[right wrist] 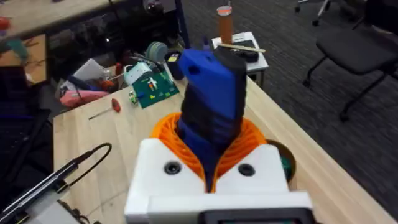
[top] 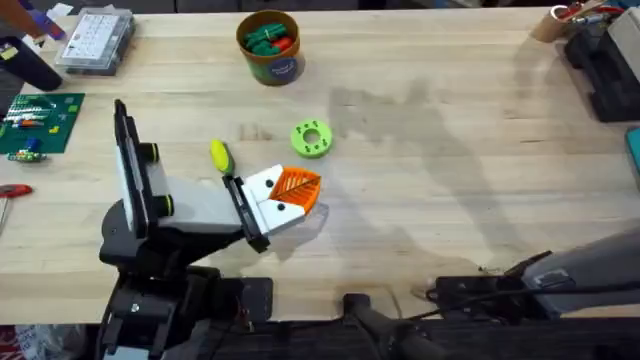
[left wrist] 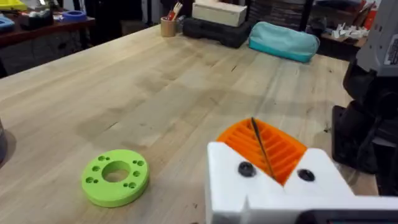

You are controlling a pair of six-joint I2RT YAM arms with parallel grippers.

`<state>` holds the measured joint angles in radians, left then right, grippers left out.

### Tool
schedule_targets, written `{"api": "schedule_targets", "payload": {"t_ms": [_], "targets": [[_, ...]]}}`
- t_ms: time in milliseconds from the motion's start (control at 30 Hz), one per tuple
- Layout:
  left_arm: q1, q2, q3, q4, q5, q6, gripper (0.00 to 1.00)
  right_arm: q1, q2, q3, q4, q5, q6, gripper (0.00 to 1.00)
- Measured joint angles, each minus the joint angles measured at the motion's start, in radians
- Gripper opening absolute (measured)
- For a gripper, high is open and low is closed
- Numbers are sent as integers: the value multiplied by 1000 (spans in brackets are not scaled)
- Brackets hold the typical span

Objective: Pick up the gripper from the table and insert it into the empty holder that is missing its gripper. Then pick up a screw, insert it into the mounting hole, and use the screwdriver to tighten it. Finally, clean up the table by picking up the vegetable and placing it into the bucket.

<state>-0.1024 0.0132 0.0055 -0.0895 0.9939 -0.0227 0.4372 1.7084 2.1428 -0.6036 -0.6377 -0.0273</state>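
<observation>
The right pincer point(right wrist: 214, 165) is clamped on the blue screwdriver point(right wrist: 214, 93). The left pincer point(top: 293, 192) is closed, empty, near a green ring point(top: 311, 139). The screwdriver could slip (held by its handle). The tabletop point(top: 450, 150) offers open room; the bucket point(top: 270, 47) stands far back.

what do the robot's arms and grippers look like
The left gripper has a white blocky body with two dark screw heads and orange ribbed pads; the arm behind it is black with white housing and yellow-green accents. The right gripper matches: white body, orange ribbed pads, dark screws.
</observation>
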Motion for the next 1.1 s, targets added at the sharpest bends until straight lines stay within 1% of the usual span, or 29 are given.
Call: {"api": "schedule_targets", "payload": {"t_ms": [100,233,400,533,667,767,900,1100], "targets": [[0,0,0,0,0,0,5,33,0,-70,106,-6,1,22],[0,0,0,0,0,0,5,60,0,-157,250,-47,22,22],[0,0,0,0,-1,0,5,65,0,-280,478,-114,96,21],[0,0,0,0,-1,0,5,64,0,-389,630,-164,151,21],[0,0,0,0,-3,0,5,71,-13,-467,656,-191,177,21],[0,0,0,0,-3,0,5,80,-47,-520,656,-198,177,21],[0,0,0,0,-3,0,5,86,-126,-592,687,-206,173,21],[0,0,0,0,-3,0,5,89,-276,-755,839,-220,168,20]]}}
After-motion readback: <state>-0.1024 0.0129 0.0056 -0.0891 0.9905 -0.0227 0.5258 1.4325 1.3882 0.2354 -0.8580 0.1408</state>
